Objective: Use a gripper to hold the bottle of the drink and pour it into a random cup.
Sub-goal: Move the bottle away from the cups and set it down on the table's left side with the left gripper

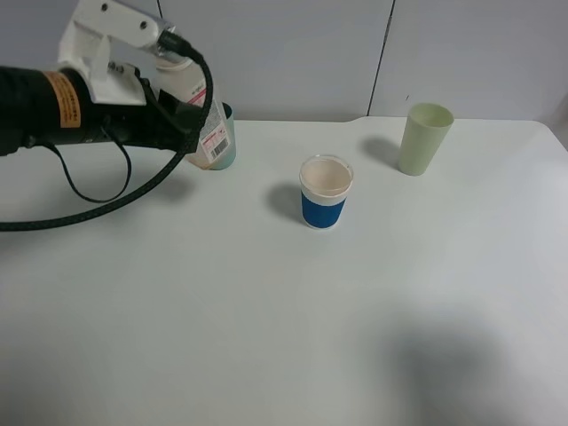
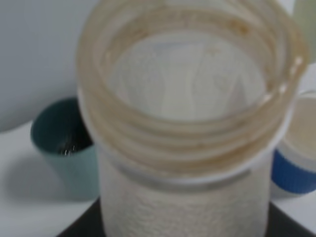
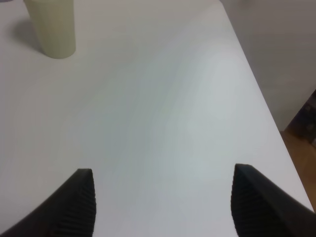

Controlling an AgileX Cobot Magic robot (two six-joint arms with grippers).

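Note:
My left gripper point(image 1: 188, 120) is shut on the clear bottle point(image 1: 211, 133), whose white label printed in red shows at the back left of the table. The teal cup point(image 1: 226, 142) stands just behind and to the right of the bottle, mostly hidden. In the left wrist view the bottle's wide round neck point(image 2: 187, 94) fills the frame, blurred, and looks empty; the teal cup point(image 2: 64, 148) stands beside it with a little dark liquid inside. My right gripper point(image 3: 163, 207) is open over bare table and is out of the exterior high view.
A white cup with a blue band point(image 1: 325, 193) stands mid-table and shows in the left wrist view point(image 2: 296, 148). A taller pale yellow-green cup point(image 1: 424, 138) stands at the back right and shows in the right wrist view point(image 3: 52, 27). The table's right edge point(image 3: 256, 94) is near my right gripper.

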